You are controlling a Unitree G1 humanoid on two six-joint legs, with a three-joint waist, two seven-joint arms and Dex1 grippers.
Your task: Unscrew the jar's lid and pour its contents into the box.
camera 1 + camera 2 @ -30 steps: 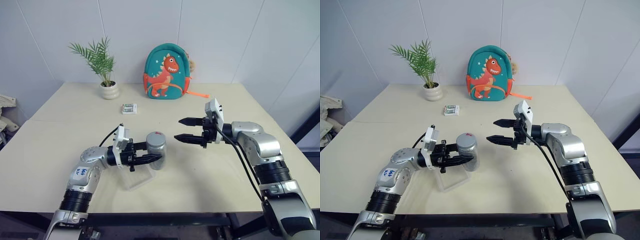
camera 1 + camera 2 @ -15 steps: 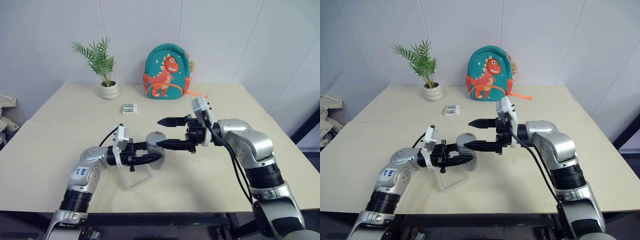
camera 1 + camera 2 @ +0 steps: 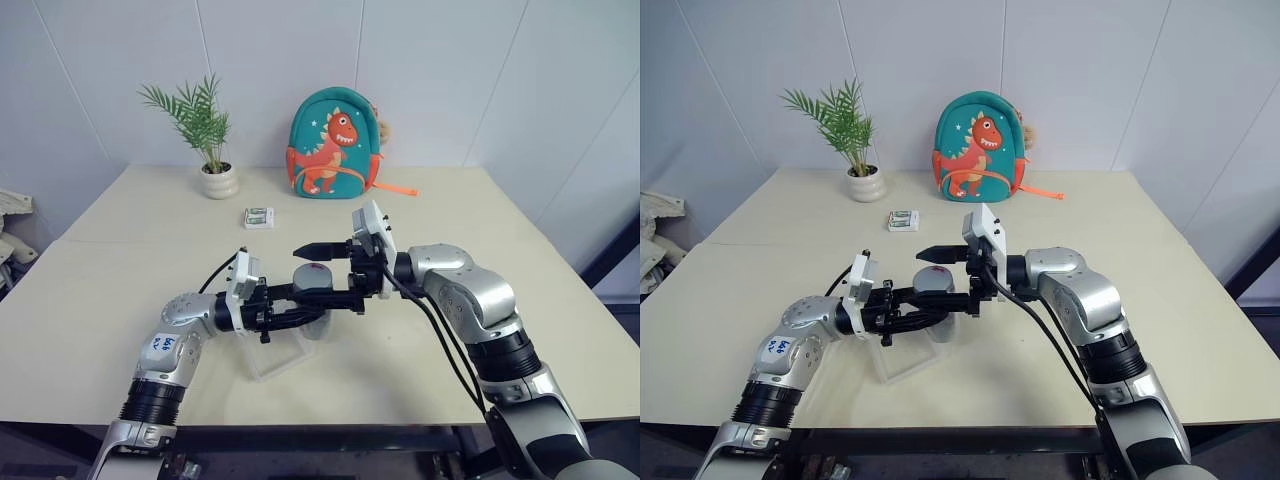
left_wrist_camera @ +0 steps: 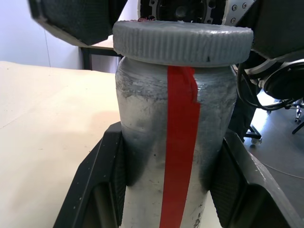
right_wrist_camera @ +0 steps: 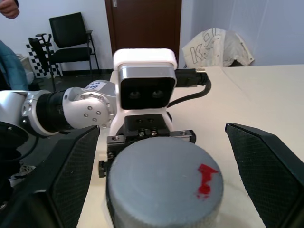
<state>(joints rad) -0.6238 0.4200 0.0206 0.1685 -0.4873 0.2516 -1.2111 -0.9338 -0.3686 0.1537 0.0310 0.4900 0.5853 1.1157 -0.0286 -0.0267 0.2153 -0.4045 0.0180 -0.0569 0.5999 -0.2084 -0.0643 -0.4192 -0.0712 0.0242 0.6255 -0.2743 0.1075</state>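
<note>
My left end effector (image 3: 300, 316) is clamped on the jar (image 3: 314, 296) above the box (image 3: 282, 355) near the bench's front edge, my right end effector (image 3: 322, 274) stands apart around the lid (image 4: 183, 42), so unscrewing and pouring are left.

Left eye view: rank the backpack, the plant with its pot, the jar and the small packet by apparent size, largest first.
1. Backpack
2. Plant with its pot, close behind
3. Jar, partly hidden and nearer the camera, so its rank is unsure
4. Small packet

Grey jar (image 4: 171, 156) upright, red stripe, lid (image 5: 164, 183) on, over clear box (image 3: 275, 357).
</note>
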